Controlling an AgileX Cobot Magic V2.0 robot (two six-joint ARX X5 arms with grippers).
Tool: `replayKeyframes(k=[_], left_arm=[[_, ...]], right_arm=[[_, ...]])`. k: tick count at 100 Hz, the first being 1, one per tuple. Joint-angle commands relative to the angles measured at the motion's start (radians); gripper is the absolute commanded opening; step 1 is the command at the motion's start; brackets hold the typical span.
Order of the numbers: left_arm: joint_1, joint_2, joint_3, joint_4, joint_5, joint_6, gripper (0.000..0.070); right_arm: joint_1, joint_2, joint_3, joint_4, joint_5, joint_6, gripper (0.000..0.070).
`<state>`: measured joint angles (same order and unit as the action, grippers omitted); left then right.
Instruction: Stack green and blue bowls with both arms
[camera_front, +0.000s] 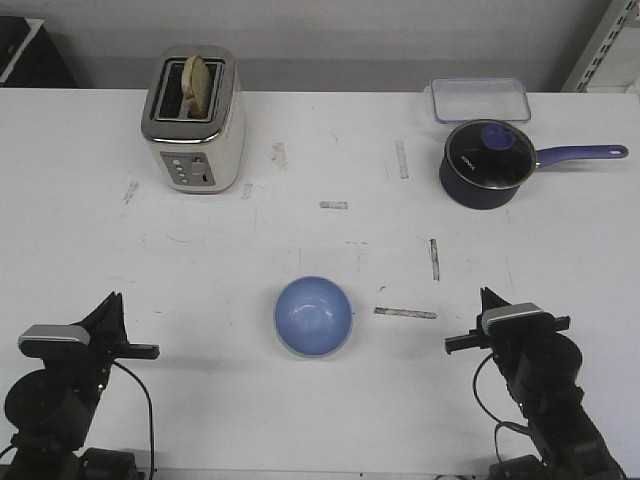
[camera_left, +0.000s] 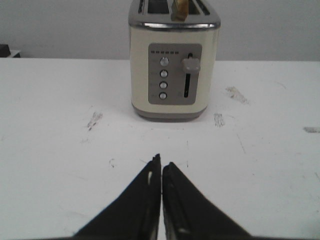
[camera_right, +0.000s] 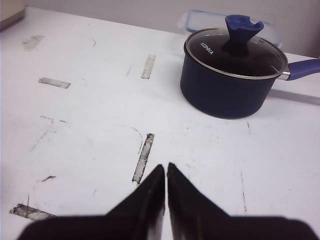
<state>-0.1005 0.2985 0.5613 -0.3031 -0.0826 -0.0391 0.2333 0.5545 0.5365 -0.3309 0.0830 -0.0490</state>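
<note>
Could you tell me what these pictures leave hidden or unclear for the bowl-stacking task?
- Green bowl: in no view. Only the blue bowl shows, in the front view; a bowl nested beneath it cannot be ruled out.
- Saucepan contents: dark lid hides them, front and right wrist views.
- Toaster top: cut off by the left wrist view's edge.

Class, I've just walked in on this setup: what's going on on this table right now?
Nothing is being handled at the moment. The left gripper and right gripper are both shut and empty, raised near the table's front edge. A blue bowl sits between them; whether a green one is underneath cannot be told. Farther back are a toaster holding bread, a lidded saucepan and a clear container.
</note>
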Motion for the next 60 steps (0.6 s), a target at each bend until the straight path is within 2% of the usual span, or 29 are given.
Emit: replayKeyframes(k=[1,60], left_arm=[[-0.001,-0.014,0.009,0.013,-0.004,0.012,0.0001],[0.027,-0.104,-0.017,0.006,0.003,0.011,0.0001]], right_arm=[[0.001,0.003,0.007,0.010,0.004,-0.008,0.0000],[0.001,0.003,0.007,0.010,0.004,-0.008,0.0000]])
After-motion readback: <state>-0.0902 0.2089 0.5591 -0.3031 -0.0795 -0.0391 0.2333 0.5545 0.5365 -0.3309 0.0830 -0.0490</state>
